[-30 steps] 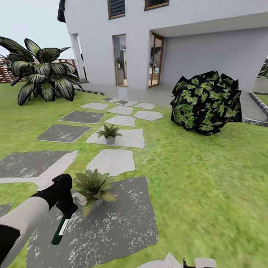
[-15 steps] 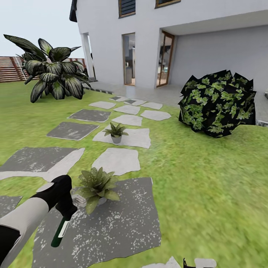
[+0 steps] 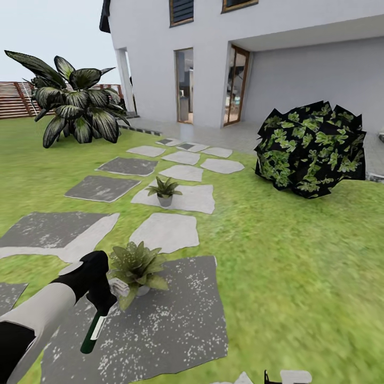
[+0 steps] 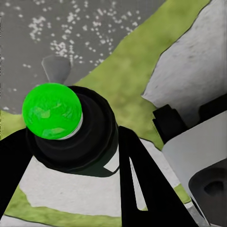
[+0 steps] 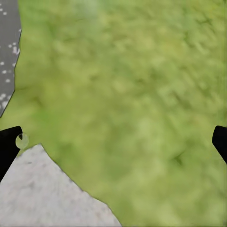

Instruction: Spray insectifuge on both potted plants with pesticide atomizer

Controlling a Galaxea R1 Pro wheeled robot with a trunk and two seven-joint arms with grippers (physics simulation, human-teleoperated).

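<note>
We are seeing flat, even daylight — no hard shadows, no glare. The grass (image 5: 132,94) is blurring into smears in the right wrist view — the head view's lower lawn too.

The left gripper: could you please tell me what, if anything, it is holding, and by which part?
The left gripper holds the pesticide atomizer by its top, at the trigger head, with the dark-green bottle hanging down below the fingers, beside the nearer potted plant.

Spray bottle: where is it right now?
Head view, lower left: the spray bottle hangs from the left gripper over the dark stepping stone, just left of the nearer potted plant.
</note>
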